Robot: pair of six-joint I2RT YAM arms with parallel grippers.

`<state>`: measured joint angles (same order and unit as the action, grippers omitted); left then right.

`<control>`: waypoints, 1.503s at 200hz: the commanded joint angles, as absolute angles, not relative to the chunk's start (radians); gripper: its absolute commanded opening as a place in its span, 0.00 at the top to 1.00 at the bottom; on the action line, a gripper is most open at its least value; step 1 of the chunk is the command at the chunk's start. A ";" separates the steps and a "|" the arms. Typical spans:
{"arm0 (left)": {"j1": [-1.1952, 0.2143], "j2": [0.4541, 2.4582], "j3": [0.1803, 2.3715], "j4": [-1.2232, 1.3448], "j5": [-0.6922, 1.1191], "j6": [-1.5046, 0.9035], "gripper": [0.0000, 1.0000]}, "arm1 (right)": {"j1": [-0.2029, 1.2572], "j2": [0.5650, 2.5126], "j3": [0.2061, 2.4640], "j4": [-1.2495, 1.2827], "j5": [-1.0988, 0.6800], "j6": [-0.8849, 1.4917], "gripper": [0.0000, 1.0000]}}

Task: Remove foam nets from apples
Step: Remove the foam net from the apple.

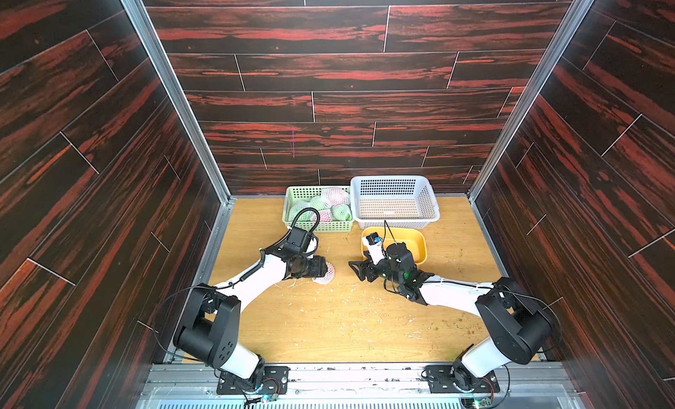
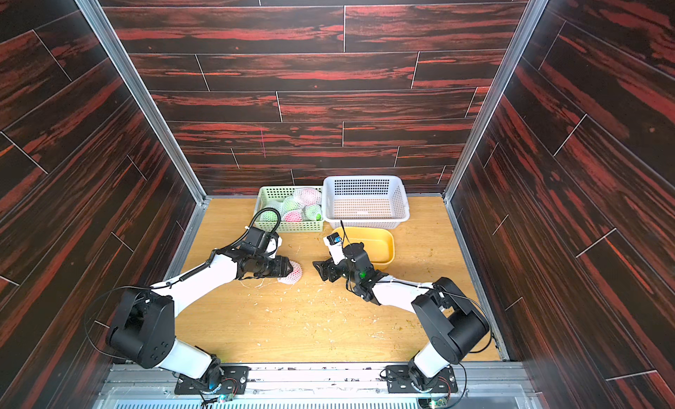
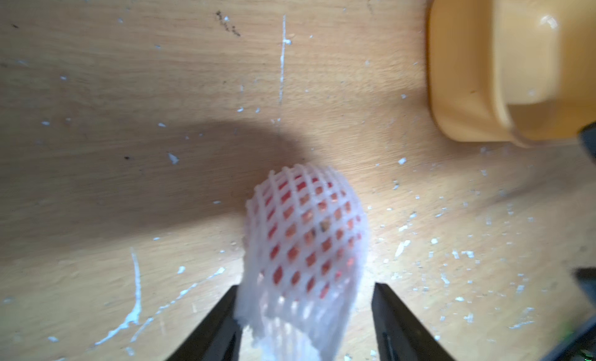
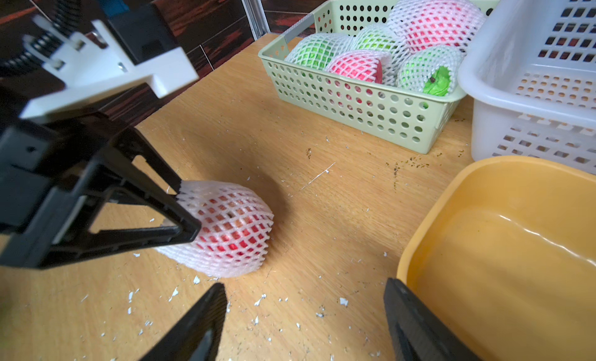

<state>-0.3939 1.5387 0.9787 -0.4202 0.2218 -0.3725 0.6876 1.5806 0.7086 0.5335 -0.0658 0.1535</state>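
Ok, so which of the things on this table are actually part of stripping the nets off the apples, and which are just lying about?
Part of the job: netted red apple on the table; five netted apples in the green basket; probably the empty white basket and yellow tub, as drop-offs.
Lying about: white foam scraps; brown crumbs.
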 commanded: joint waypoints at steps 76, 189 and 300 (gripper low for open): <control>-0.405 1.583 0.996 -0.400 0.191 -0.366 0.58 | 0.683 1.523 0.692 0.556 -0.052 0.161 0.20; -0.411 1.548 1.103 -0.516 0.191 -0.314 0.97 | 0.683 1.549 0.701 0.557 -0.064 0.167 0.20; -0.459 1.603 1.237 -0.672 0.277 -0.150 1.00 | 0.682 1.497 0.643 0.613 -0.031 0.143 0.19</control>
<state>-0.4393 1.5787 1.2072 -0.6113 0.2874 -0.2146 0.6868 1.5455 0.6666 0.5880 -0.0654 0.1596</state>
